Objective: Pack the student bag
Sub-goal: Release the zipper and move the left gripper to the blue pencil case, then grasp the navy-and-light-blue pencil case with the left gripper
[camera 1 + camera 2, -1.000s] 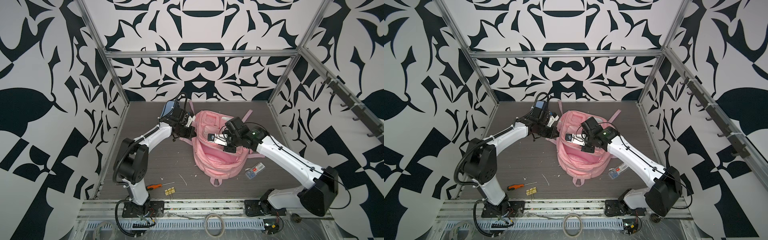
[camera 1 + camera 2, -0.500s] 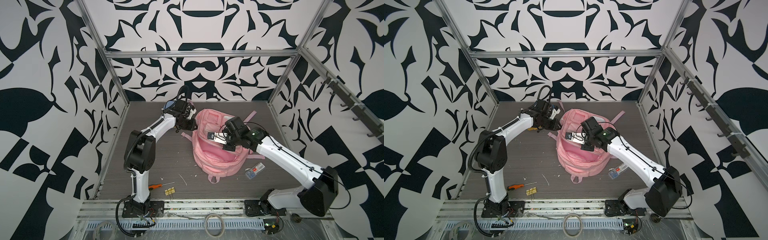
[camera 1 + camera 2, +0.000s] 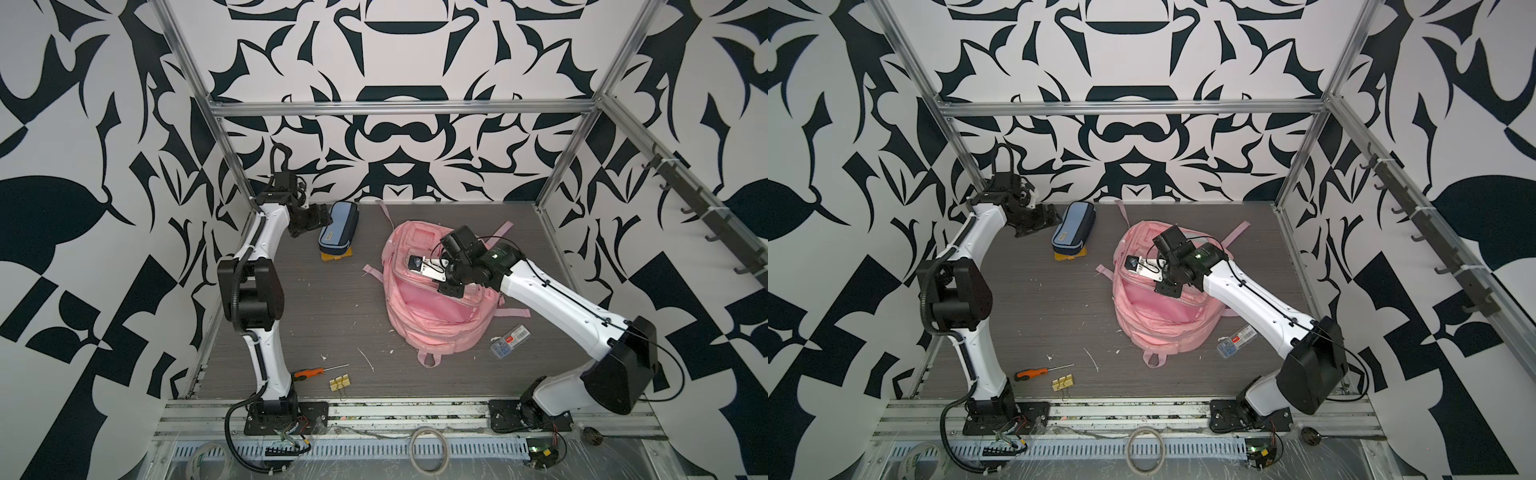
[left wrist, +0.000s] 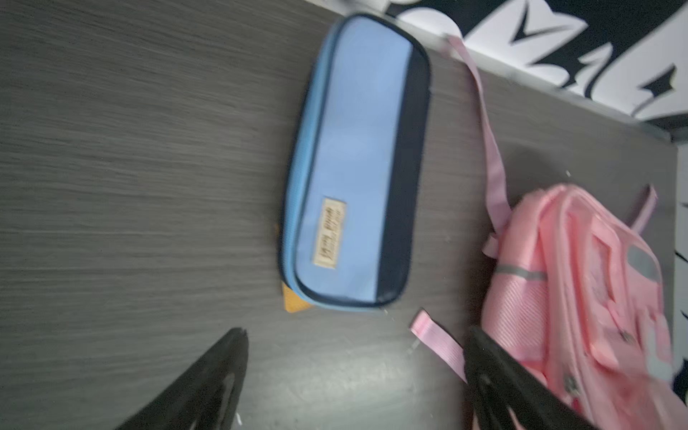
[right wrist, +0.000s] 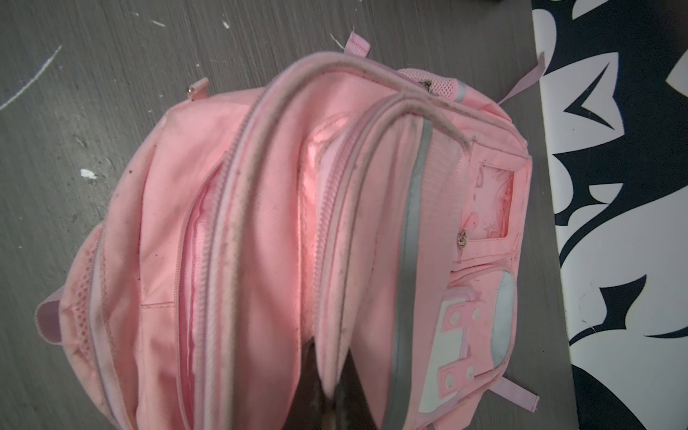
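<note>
– Since a moment ago the left arm has swung away from the student bag (image 3: 436, 328), off to the back left corner. It let go of the bag's left side.

– And the left gripper (image 3: 318, 219)?

– Its fingers (image 4: 216, 376) are spread wide, with nothing in them. It is just left of the pencil case, on the side away from the bag.

– Where is the pencil case?

– Left of the bag, toward the back wall. It lies on an orange flat thing (image 3: 336, 257), and one corner pokes out.

– What else is left of the bag?

– An orange-handled screwdriver (image 3: 309, 372) and yellow binder clips (image 3: 340, 382), both well apart from the bag, near the front edge.

– And the bag?

– It lies on the grey table (image 3: 324, 316) between the two arms. The big pocket is unzipped and gapes open.

– What about the right gripper (image 5: 331, 376)?

– It has stayed put on top of the bag. Its fingers are pressed together on a zip edge of the bag, pinching it.

– Anything right of the bag?

– A small clear box with a red label (image 3: 510, 340), just beside the bag's front right side.
</note>
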